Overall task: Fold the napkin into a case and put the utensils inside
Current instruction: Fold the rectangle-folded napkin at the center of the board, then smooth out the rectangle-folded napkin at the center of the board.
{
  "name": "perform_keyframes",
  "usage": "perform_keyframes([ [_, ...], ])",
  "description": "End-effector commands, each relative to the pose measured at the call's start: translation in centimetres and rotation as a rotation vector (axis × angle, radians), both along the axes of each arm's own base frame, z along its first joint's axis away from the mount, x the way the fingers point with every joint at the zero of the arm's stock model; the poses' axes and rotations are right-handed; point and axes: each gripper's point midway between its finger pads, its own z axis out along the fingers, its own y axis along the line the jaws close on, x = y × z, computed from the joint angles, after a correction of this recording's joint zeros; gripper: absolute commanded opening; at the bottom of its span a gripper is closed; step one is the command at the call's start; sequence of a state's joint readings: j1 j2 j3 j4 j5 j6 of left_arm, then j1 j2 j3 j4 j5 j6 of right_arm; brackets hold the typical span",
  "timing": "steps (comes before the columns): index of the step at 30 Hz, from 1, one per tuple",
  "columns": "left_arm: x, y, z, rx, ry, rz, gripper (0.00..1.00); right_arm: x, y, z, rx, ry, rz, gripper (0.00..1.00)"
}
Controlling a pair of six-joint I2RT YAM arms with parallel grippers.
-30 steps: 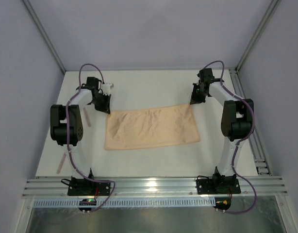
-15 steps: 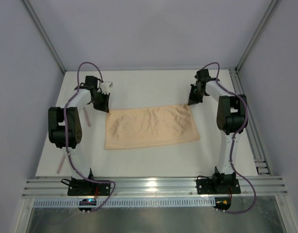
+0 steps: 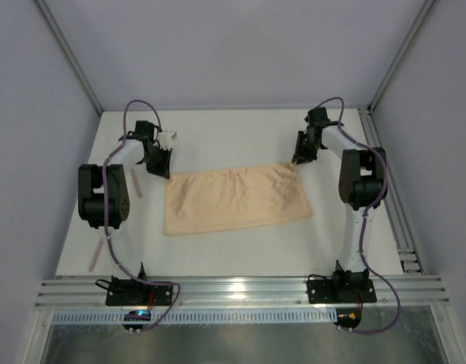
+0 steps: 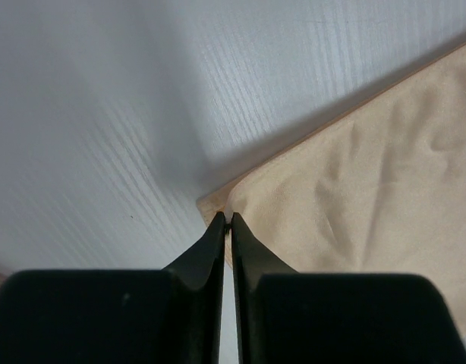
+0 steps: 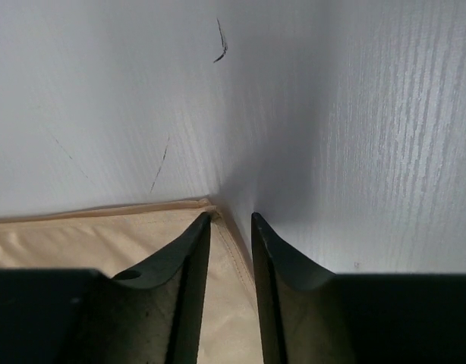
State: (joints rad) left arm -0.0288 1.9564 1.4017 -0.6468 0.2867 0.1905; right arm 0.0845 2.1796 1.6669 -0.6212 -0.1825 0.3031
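Note:
The peach-orange napkin (image 3: 237, 199) lies flat on the white table as a wide rectangle. My left gripper (image 3: 164, 169) is at its far left corner. In the left wrist view the gripper (image 4: 228, 220) has its jaws pressed together on the tip of that corner of the napkin (image 4: 354, 189). My right gripper (image 3: 297, 160) is at the far right corner. In the right wrist view the gripper (image 5: 231, 218) is narrowly open, its jaws on either side of the napkin's (image 5: 81, 243) right hem. Two pale pink utensils lie to the left, one (image 3: 135, 183) beside the left arm and one (image 3: 97, 255) nearer the front.
Grey walls with metal corner posts enclose the table. A rail (image 3: 385, 174) runs along the right side. The arm bases stand on an aluminium rail (image 3: 240, 292) at the near edge.
The right arm's elbow has swung back and its gripper has shifted slightly left at the napkin's corner. The left gripper has stayed at its corner. The napkin has not moved.

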Motion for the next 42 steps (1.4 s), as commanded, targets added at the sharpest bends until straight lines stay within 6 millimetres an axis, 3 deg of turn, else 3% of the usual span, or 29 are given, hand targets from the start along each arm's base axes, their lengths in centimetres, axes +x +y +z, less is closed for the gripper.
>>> perform_keyframes([
  [1, 1.0, 0.6, 0.6, 0.029, -0.033, 0.007, 0.07, 1.5, 0.2, 2.3, 0.004, -0.063, 0.001, 0.34],
  [3, 1.1, 1.0, 0.8, 0.050, -0.042, 0.016, 0.14, 1.7, 0.0, 3.2, -0.003, -0.086, -0.001, 0.44],
  [6, 1.5, 1.4, 1.5, 0.073, -0.069, 0.024, 0.34, 2.2, -0.1, 5.6, -0.008, -0.142, 0.004, 0.53],
  [7, 1.6, 1.5, 1.9, 0.076, -0.075, 0.031, 0.45, 2.1, -0.2, 6.2, -0.010, -0.151, 0.004, 0.54],
  [8, 1.7, 1.6, 2.5, 0.082, -0.091, 0.034, 0.47, 2.0, -0.3, 7.6, -0.014, -0.174, 0.007, 0.54],
  [10, 1.8, 1.8, 3.5, 0.088, -0.109, 0.047, 0.49, 1.4, -0.6, 8.7, -0.029, -0.191, 0.000, 0.55],
  [11, 1.9, 1.7, 5.0, 0.080, -0.145, 0.056, 0.49, 0.9, -0.5, 10.7, -0.033, -0.231, 0.003, 0.55],
  [13, 1.8, 1.3, 7.0, 0.058, -0.190, 0.057, 0.47, -1.1, -0.6, 10.9, -0.063, -0.226, 0.001, 0.54],
  [14, 1.6, 0.9, 8.0, 0.045, -0.214, 0.040, 0.42, -2.1, -0.5, 11.0, -0.071, -0.227, 0.007, 0.51],
  [15, 0.8, 0.3, 9.4, 0.044, -0.247, 0.014, 0.38, -4.2, 0.5, 11.1, -0.068, -0.226, 0.027, 0.46],
  [16, 0.1, -0.2, 9.7, 0.046, -0.246, -0.013, 0.30, -5.5, 1.3, 11.0, -0.053, -0.220, 0.042, 0.32],
  [19, -4.7, -2.8, 7.6, 0.044, -0.103, -0.152, 0.14, -10.5, 4.4, 9.0, -0.012, -0.162, 0.123, 0.15],
  [20, -7.1, -3.1, 6.5, 0.056, -0.013, -0.185, 0.11, -11.7, 5.0, 8.3, 0.001, -0.135, 0.135, 0.05],
  [21, -9.3, -4.0, 5.0, 0.073, 0.055, -0.254, 0.10, -13.9, 5.4, 6.8, 0.015, -0.087, 0.143, 0.03],
  [23, -12.2, -4.5, 3.4, 0.085, 0.143, -0.308, 0.08, -15.8, 6.8, 5.6, 0.113, -0.047, 0.119, 0.03],
  [24, -13.7, -5.0, 2.8, 0.089, 0.181, -0.349, 0.08, -17.9, 6.5, 3.6, 0.123, 0.012, 0.102, 0.03],
  [25, -15.4, -5.0, 1.8, 0.098, 0.225, -0.378, 0.08, -18.5, 6.6, 3.4, 0.141, 0.020, 0.077, 0.03],
  [28, -18.0, -4.8, 0.1, 0.131, 0.296, -0.425, 0.09, -20.3, 6.0, 1.4, 0.135, 0.064, 0.044, 0.03],
  [35, -20.5, -1.6, -2.9, 0.277, 0.366, -0.464, 0.09, -22.6, 3.5, -2.4, 0.060, 0.198, -0.075, 0.03],
  [38, -20.6, -0.3, -4.1, 0.341, 0.352, -0.467, 0.09, -23.0, 2.4, -2.4, 0.060, 0.196, -0.128, 0.03],
  [42, -20.1, -0.3, -4.9, 0.348, 0.320, -0.448, 0.09, -23.3, 1.1, -2.3, 0.052, 0.199, -0.161, 0.03],
])
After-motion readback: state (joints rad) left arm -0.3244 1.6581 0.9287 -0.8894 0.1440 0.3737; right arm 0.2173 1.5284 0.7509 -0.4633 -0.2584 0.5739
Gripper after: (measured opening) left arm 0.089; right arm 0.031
